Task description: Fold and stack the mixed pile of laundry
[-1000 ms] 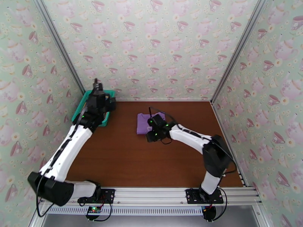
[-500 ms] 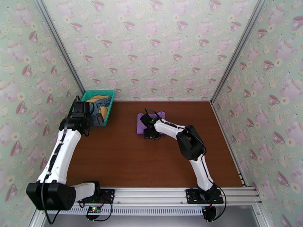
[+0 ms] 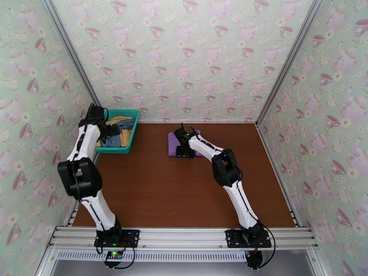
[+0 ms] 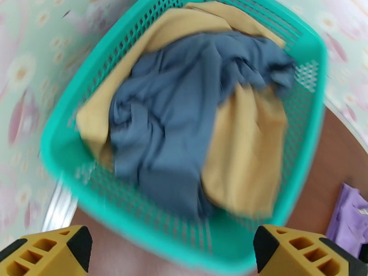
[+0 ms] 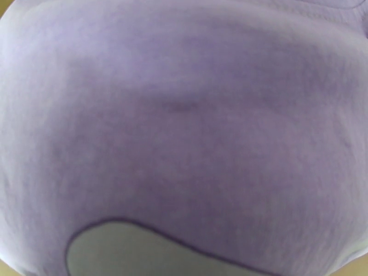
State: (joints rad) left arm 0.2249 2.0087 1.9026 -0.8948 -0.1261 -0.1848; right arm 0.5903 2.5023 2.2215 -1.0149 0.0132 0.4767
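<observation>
Laundry lies in two places. The lilac-purple shirt point(image 3: 172, 146) is folded flat at the far middle of the surface point(image 3: 184, 194). The grey-blue garment point(image 4: 184, 111) is crumpled on top of the mustard-yellow garment point(image 4: 248, 152) inside the teal mesh basket point(image 4: 303, 134) at the far left corner.

The right arm stretches far forward, with the right end effector point(image 3: 185, 150) low at the shirt's near edge. I cannot tell whether its fingers are apart or together. The left arm rears up and bends over the basket. The left end effector point(image 4: 172, 247) hangs above the basket's near rim, spread wide and empty.

The surface is brown wood, with walls of teapot wallpaper point(image 3: 184, 56) around it.
</observation>
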